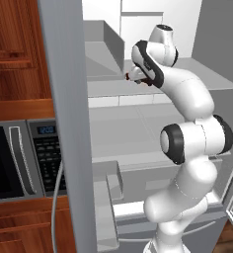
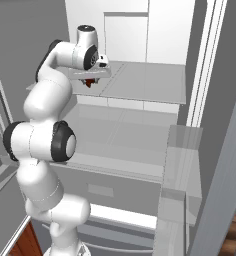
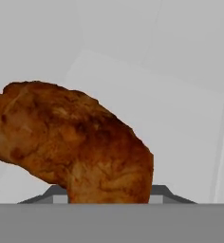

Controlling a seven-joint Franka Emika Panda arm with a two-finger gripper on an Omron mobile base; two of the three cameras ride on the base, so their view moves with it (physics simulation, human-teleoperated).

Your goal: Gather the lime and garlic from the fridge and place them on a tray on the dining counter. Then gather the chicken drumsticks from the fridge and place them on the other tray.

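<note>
A reddish-brown chicken drumstick (image 3: 76,137) lies on a glass shelf (image 2: 140,80) inside the open fridge (image 1: 108,54) and looms large in the hand view. My gripper (image 3: 109,194) is right at it, one finger pressed against each side of its lower end, so it is shut on the drumstick. From the base views the gripper (image 1: 131,76) reaches over the upper shelf, with a bit of the red-brown drumstick (image 2: 91,83) showing under the hand (image 2: 97,65). The lime, the garlic, the trays and the dining counter are out of view.
The fridge's grey left door (image 1: 66,123) stands open close to the arm, with door bins (image 1: 111,180) low on it. The right door (image 2: 215,150) is open too, with a bin (image 2: 182,145). A microwave (image 1: 19,158) sits in wooden cabinets at the left.
</note>
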